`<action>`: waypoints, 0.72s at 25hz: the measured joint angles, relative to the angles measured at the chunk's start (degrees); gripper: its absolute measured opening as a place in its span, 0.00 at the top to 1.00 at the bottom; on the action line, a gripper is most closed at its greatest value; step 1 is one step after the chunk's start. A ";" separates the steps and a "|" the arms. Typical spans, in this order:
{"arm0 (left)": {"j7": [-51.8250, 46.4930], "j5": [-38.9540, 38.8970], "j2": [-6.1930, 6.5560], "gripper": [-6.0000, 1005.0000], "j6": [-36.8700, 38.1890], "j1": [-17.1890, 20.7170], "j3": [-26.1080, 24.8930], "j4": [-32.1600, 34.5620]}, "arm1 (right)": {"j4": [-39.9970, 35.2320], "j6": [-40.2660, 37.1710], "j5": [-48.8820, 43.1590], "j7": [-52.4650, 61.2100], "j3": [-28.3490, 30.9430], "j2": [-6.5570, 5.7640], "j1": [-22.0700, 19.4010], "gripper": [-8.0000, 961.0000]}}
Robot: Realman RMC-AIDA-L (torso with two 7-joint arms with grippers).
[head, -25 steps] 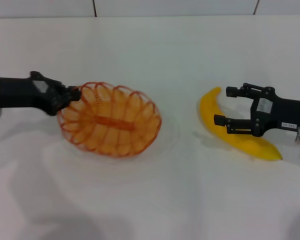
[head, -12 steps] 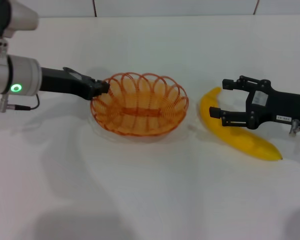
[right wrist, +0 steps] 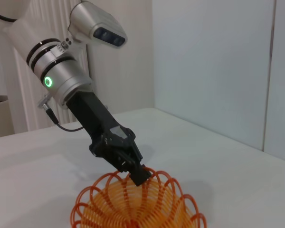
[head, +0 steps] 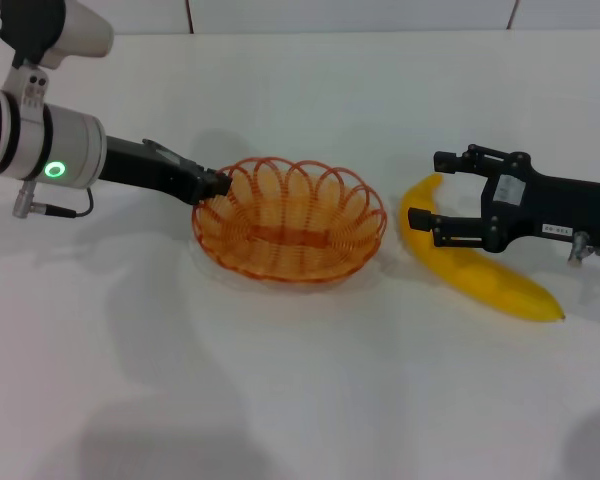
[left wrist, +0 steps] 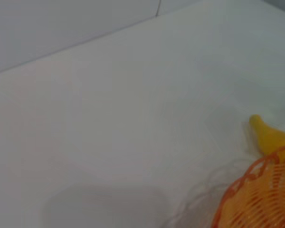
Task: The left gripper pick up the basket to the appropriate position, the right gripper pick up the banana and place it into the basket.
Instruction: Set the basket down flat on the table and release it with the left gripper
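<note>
The orange wire basket [head: 290, 222] stands level at the middle of the white table [head: 310, 400], low over it or on it. My left gripper [head: 216, 186] is shut on the basket's left rim. The right wrist view shows this grip [right wrist: 134, 170] on the basket [right wrist: 133, 209]. The yellow banana [head: 485, 280] lies to the right of the basket, close to its rim. My right gripper [head: 438, 197] is open, its two fingers straddling the banana's upper end. The left wrist view shows the basket's rim [left wrist: 256, 190] and the banana's tip [left wrist: 268, 137].
A tiled wall [head: 350, 14] runs along the table's far edge. The left arm's white segment with a green light [head: 52, 150] reaches in from the left. The right arm's black wrist [head: 570, 215] comes in from the right.
The left gripper has carried the basket rightward, from tilted to level, stopping beside the banana. The right gripper has crept a little left along the banana, still open.
</note>
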 joint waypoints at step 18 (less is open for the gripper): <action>-1.66 1.05 -0.33 0.94 -2.88 -0.77 0.42 -1.25 | 0.00 0.00 -0.01 0.07 0.36 0.13 0.12 0.14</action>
